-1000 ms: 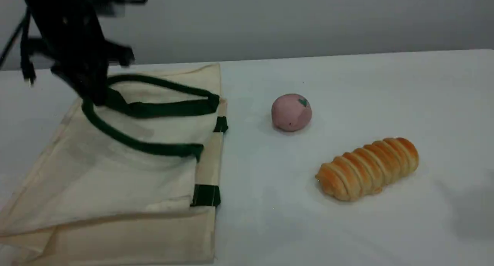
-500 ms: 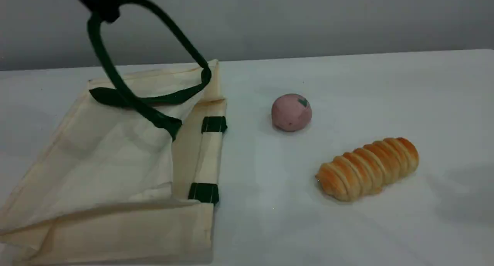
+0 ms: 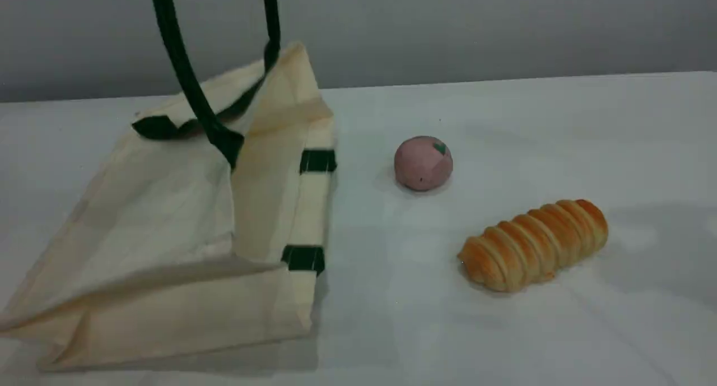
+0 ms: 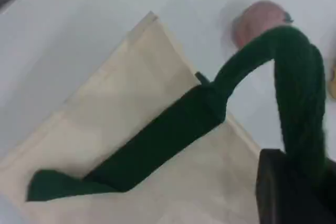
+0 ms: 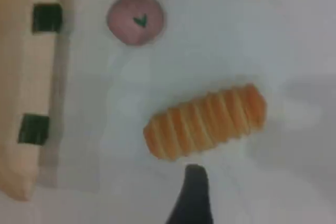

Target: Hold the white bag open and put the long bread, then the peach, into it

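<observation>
The white bag (image 3: pixel 168 229) lies at the table's left with its mouth toward the foods. One green handle (image 3: pixel 179 61) is pulled taut upward out of the scene view's top, lifting the upper rim so the mouth gapes. In the left wrist view that handle (image 4: pixel 296 87) runs over my left gripper's black fingertip (image 4: pixel 286 192), which is shut on it. The peach (image 3: pixel 423 163) sits right of the bag, and the long bread (image 3: pixel 535 245) lies nearer and further right. In the right wrist view, one dark fingertip (image 5: pixel 193 195) of my open right gripper hovers just beside the bread (image 5: pixel 206 121), holding nothing.
The bag's other handle (image 3: pixel 159 127) lies out of sight. Green patches (image 3: pixel 317 161) mark the rim nearest the peach. A white tabletop (image 3: pixel 504 330) runs to a grey wall behind.
My left gripper has risen out of the scene view's top with the handle, drawing the bag's upper rim up and widening the mouth. Peach and bread have stayed put.
</observation>
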